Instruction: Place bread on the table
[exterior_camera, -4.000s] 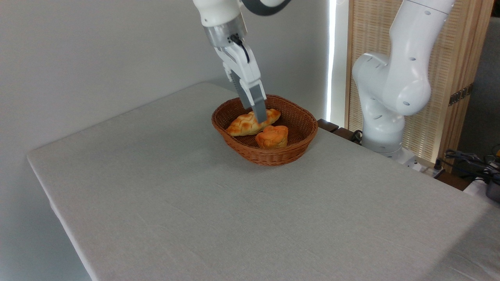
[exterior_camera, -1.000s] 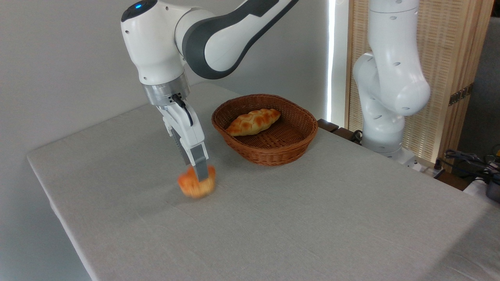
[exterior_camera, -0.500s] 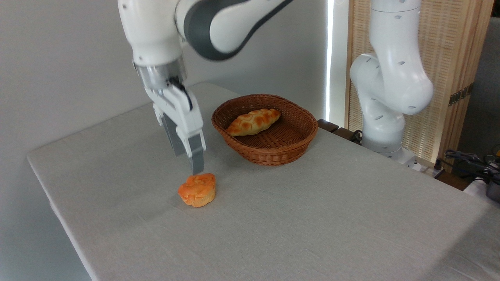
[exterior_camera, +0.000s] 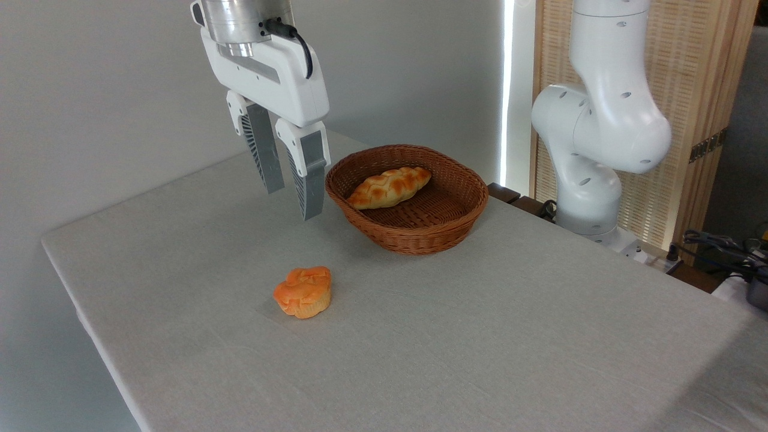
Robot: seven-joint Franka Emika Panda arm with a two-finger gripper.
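The bread (exterior_camera: pixel 303 292) sits alone on the table (exterior_camera: pixel 480 336), job seemingly done, so the gripper (exterior_camera: pixel 293 201) hangs above, fingers apart.

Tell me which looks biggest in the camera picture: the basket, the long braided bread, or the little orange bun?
1. Basket, clearly biggest.
2. Braided bread.
3. Orange bun, smallest, though it sits nearer the camera.

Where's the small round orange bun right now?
The small round orange bun sits on the grey-beige tablecloth, left of and nearer the camera than the brown wicker basket, below the raised open gripper.
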